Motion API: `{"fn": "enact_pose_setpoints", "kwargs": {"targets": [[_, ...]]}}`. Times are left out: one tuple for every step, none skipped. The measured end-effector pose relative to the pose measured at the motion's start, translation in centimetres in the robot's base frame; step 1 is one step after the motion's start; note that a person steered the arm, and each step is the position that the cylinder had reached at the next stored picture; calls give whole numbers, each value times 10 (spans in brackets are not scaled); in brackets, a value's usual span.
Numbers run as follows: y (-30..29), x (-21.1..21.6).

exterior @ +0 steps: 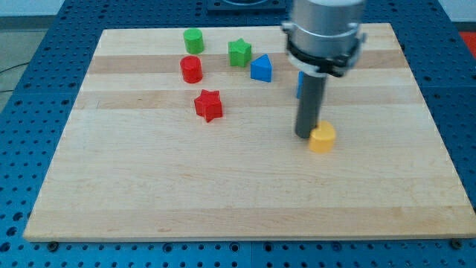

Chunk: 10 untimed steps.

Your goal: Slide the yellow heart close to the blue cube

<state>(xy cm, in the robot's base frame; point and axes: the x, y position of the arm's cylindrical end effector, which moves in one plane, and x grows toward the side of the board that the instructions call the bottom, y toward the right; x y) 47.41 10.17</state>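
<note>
The yellow heart lies on the wooden board, right of centre. My tip is down on the board, touching the heart's left side. A blue block, probably the cube, shows only as a thin strip behind the rod, above the heart towards the view's top. The arm's body hides the rest of it.
A blue triangular block lies left of the rod. A green star, a green cylinder, a red cylinder and a red star lie at the upper left. The board's right edge is beyond the heart.
</note>
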Motion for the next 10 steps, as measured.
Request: {"fn": "enact_pose_setpoints", "kwargs": {"targets": [[19, 31], [55, 55], [98, 76], [131, 102], [147, 118], [161, 111], [142, 69], [131, 48], [130, 53], [128, 93]]}}
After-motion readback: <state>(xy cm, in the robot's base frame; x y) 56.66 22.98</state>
